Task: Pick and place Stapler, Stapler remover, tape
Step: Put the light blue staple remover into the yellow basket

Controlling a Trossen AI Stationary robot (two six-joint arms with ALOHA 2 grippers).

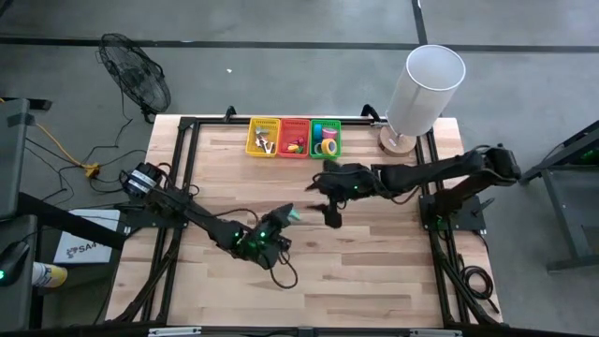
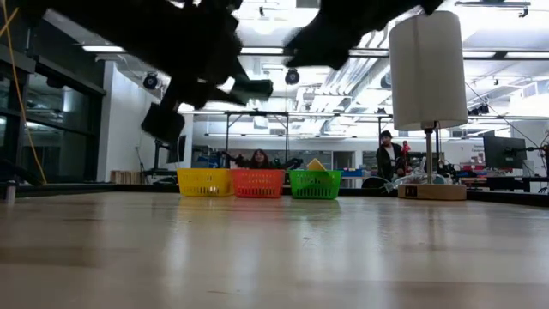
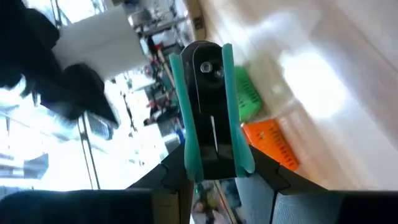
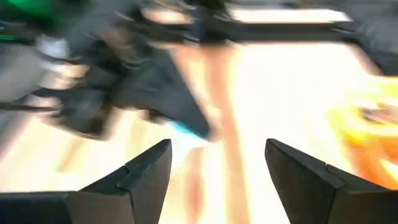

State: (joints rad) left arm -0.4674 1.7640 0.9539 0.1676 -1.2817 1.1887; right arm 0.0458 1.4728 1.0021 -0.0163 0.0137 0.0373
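Clamping a black stapler remover with teal side panels [image 3: 208,112], the left gripper [image 1: 288,217] is raised above the middle of the pale wooden table [image 1: 374,271], its fingers closed on the stapler remover's sides. Close by, the right gripper [image 1: 329,213] hangs empty with its fingers spread wide. At the table's far edge stand yellow [image 1: 263,138], red [image 1: 294,138] and green [image 1: 325,138] plastic baskets; tape rolls [image 1: 328,142] lie in the green one.

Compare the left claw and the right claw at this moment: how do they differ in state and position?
The left claw is closed on a teal and black stapler remover, lifted off the table; the right claw is open and holds nothing. In the high view the left claw sits nearer the table's middle, while the right claw hangs closer to the baskets. Both are dark, two-fingered, above bare wood.
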